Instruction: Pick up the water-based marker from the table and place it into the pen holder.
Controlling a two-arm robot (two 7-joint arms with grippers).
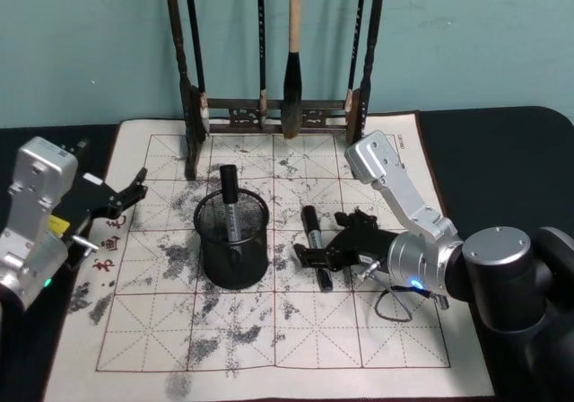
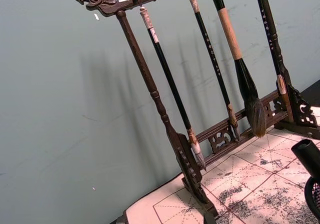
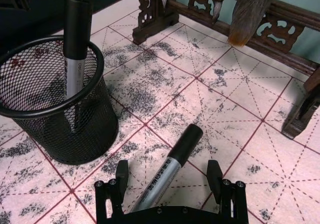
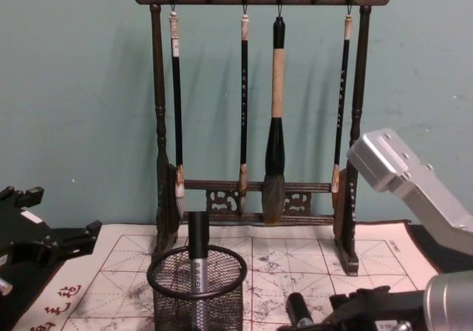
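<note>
The pickup is not yet made, so by my reading most of the task is left. The black-capped, silver-barrelled water-based marker point(image 3: 167, 166) lies flat on the white, red-gridded, ink-blotched felt mat point(image 1: 269, 348), a little to the right of the mat's middle, with its cap toward the far edge. The right gripper point(image 3: 167, 178) is down over it with its claw spread wide, one finger on each side of the barrel and a clear gap on both sides. Closing, lifting, carrying and dropping are all still to do. The small black wire-mesh cylindrical pen holder point(image 3: 47, 112) with its thick round rim stands upright near the mat's middle, just to the left of the lying marker and apart from it. A second marker point(image 3: 76, 34) of the same make already stands upright in it, cap uppermost. The barrel on the mat carries dark printed lettering and looks smooth and round, so it may roll if nudged. The left gripper point(image 1: 115, 203) hangs idle over the mat's left edge, its claw apparently spread, though the angle is poor. The tall dark carved wooden brush rack point(image 4: 159, 124) stands along the far edge.
</note>
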